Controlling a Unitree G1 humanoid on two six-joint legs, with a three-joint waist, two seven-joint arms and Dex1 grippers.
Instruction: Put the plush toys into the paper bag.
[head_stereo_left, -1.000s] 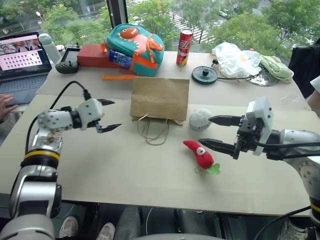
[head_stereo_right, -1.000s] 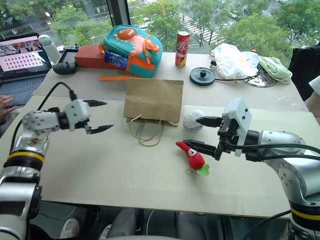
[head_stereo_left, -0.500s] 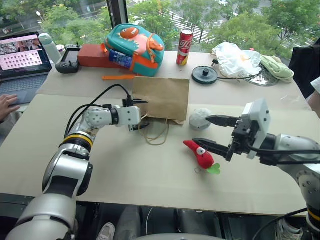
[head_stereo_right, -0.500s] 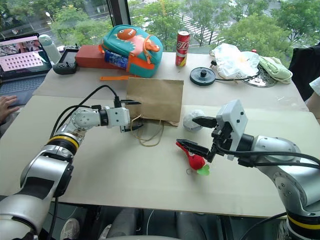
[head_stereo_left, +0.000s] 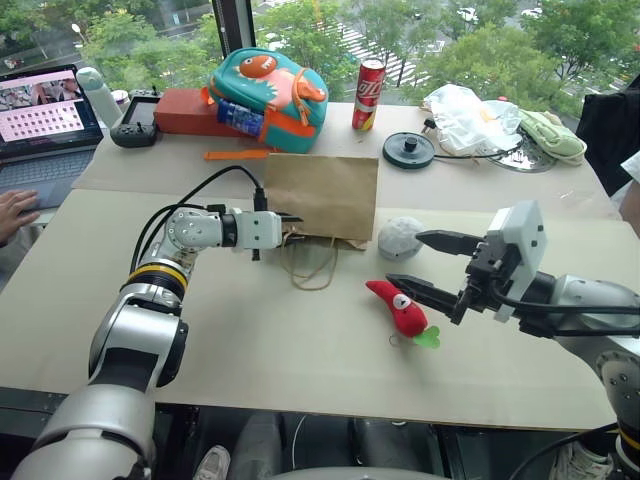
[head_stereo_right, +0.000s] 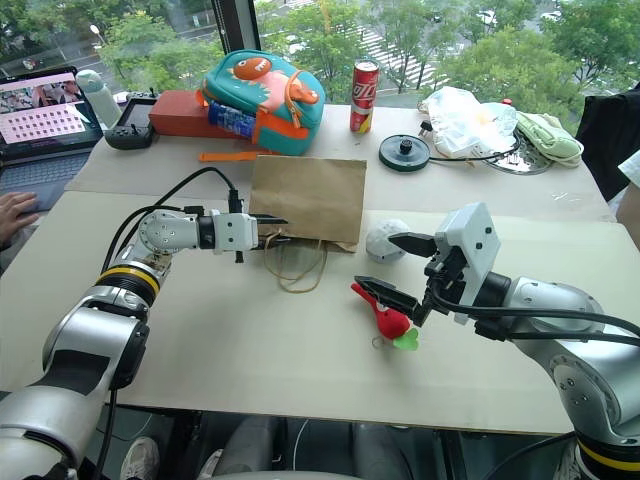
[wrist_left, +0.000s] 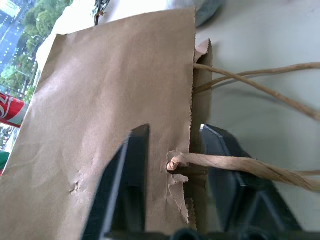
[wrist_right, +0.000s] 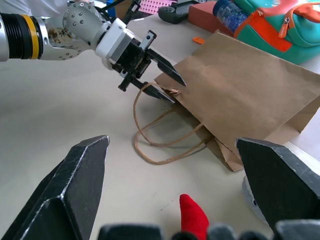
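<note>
We see the left gripper closing around the near rim of the flat plain brown kraft paper bag, right where a looped paper-cord handle is knotted through. The paper there is already torn and ragged, so in our judgement a hard lift could rip the handle hole wider or tear the top layer away. The bag could also slide across the pale counter instead of opening, since nothing pins its far end.

The bag lies flat, mouth toward us, its two cord loops spilling onto the counter. The round fuzzy pale-grey ball toy sits just beside the bag's right corner. The red chili-shaped plush with a white eye and green leaf lies nearer us. The right gripper hovers spread wide and empty near both toys, touching neither.
</note>
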